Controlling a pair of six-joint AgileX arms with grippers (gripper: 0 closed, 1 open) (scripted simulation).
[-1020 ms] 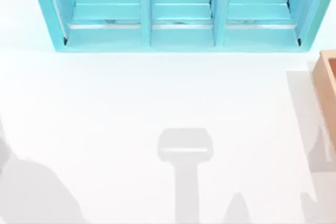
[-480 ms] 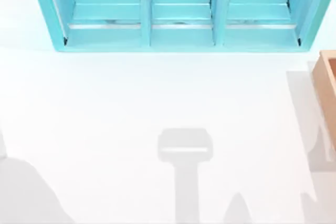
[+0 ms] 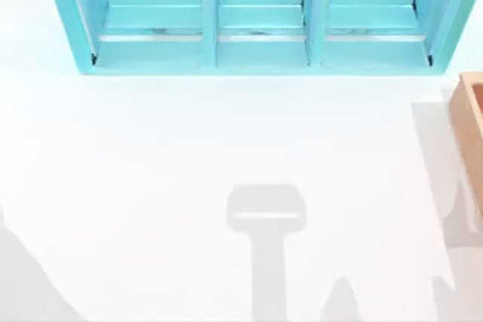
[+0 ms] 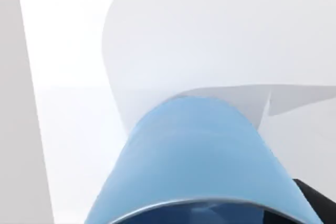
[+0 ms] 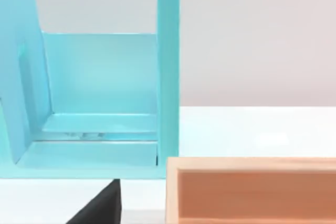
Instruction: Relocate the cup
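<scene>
Overhead, the white table (image 3: pixel 151 186) carries a turquoise cabinet (image 3: pixel 260 20) at its far edge and an orange box (image 3: pixel 472 133) at its right edge. Left wrist view: blue cup (image 4: pixel 199 156) close against the camera, above the table; grip state can't be told. Right wrist view faces cabinet and box.

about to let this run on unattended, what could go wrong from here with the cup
1. In the left wrist view the cup sits right against the camera, its rim nearest the lens, so the hold on it can't be checked; it could slip.
2. The turquoise cabinet has narrow compartments between dividers, so the cup might clip one if it is headed there.
3. The wooden box sits at the table's right edge, close to the cabinet, which could crowd the right arm.
</scene>
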